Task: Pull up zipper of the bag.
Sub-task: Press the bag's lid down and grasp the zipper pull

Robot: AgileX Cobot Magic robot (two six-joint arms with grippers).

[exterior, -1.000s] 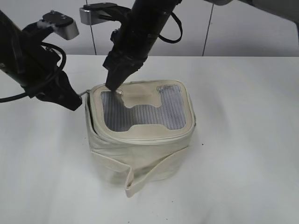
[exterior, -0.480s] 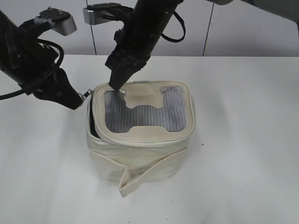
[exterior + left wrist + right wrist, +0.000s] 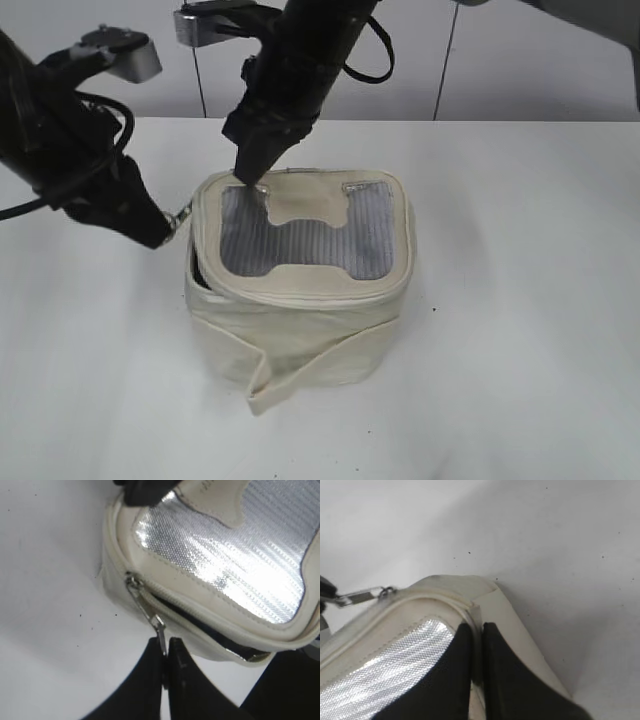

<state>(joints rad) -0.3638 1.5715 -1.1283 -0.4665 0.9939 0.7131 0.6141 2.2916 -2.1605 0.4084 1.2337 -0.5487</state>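
Left gripper (image 3: 164, 667) clamped on zipper (image 3: 159, 630) pull, right gripper (image 3: 476, 645) closed atop bag (image 3: 300, 330)

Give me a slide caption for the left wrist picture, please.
Left fingers pinch the silver zipper pull at the cream bag's partly open lid.

Bare white counter (image 3: 520, 300) lies right of and before the boxy cream-white soft bag (image 3: 300, 300). The left end effector (image 3: 160, 232) and right end effector (image 3: 250, 175) crowd its rear-left corner.
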